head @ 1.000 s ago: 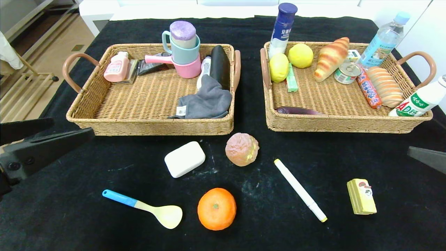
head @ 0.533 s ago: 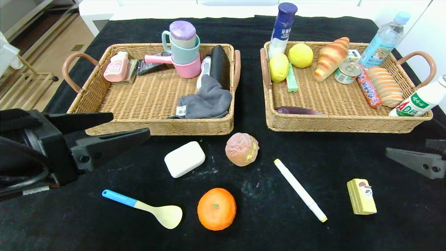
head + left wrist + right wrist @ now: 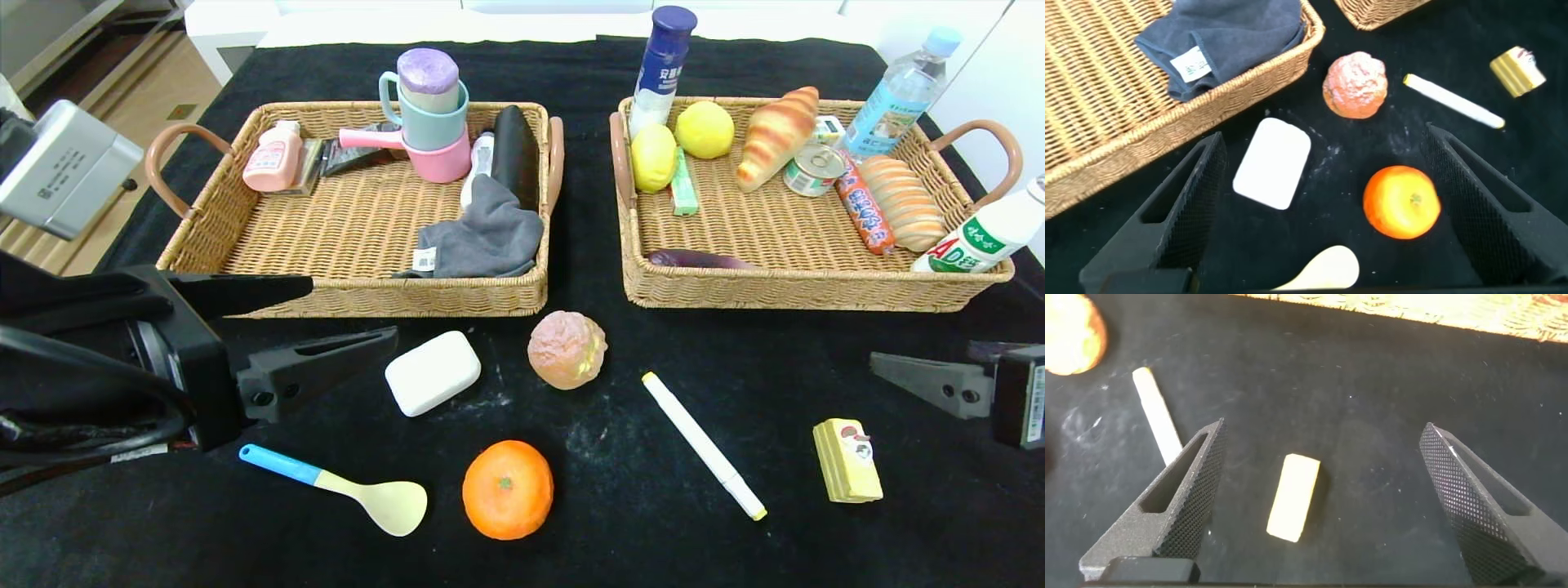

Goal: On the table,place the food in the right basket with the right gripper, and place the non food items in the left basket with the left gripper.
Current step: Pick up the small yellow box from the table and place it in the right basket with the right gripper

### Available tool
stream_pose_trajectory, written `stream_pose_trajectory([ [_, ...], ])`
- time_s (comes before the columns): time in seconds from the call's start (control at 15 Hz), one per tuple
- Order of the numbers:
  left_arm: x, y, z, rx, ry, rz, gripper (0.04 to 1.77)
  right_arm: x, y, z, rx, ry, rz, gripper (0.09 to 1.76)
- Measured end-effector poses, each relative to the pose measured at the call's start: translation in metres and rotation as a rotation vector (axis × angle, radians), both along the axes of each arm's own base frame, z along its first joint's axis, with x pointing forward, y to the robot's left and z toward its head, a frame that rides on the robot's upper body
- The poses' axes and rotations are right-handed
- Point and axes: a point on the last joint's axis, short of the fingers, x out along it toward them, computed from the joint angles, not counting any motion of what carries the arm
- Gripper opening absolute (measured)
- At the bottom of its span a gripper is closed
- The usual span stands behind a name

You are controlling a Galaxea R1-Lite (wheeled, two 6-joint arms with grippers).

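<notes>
My left claw (image 3: 351, 314) is wide open and holds nothing; it points at the white soap (image 3: 433, 372) just beside it on the desk (image 3: 604, 457). My right claw (image 3: 906, 367) is open too, low above the yellow box (image 3: 847, 460), near the right basket (image 3: 808, 294).

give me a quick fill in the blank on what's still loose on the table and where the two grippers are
1. The round fruit nearest the table's front edge is an ____, right of the spoon.
2. The left gripper hangs open just left of the white ____.
3. The grey cloth lies in the ____ basket.
4. The right gripper hangs open over the small ____ block.

Missing words: orange; soap; left; yellow
</notes>
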Motion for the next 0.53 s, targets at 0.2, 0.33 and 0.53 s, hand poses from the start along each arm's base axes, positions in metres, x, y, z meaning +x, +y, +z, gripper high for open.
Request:
stream_pose_trajectory([
  [0.2, 0.0005, 0.0002, -0.0002, 0.043, -0.028, 0.014, 1.72, 0.0033, 0.0032, -0.0029, -0.007, 0.015, -0.003, 1.71],
  [0.33, 0.0000, 0.0004, 0.0002, 0.042, -0.031, 0.013, 1.72, 0.0039, 0.0043, -0.0037, -0.011, 0.020, 0.005, 1.71],
  [0.53, -0.0011, 0.0008, 0.0006, 0.041, -0.035, 0.010, 1.72, 0.0022, 0.0072, -0.0036, -0.012, 0.019, 0.027, 1.71],
])
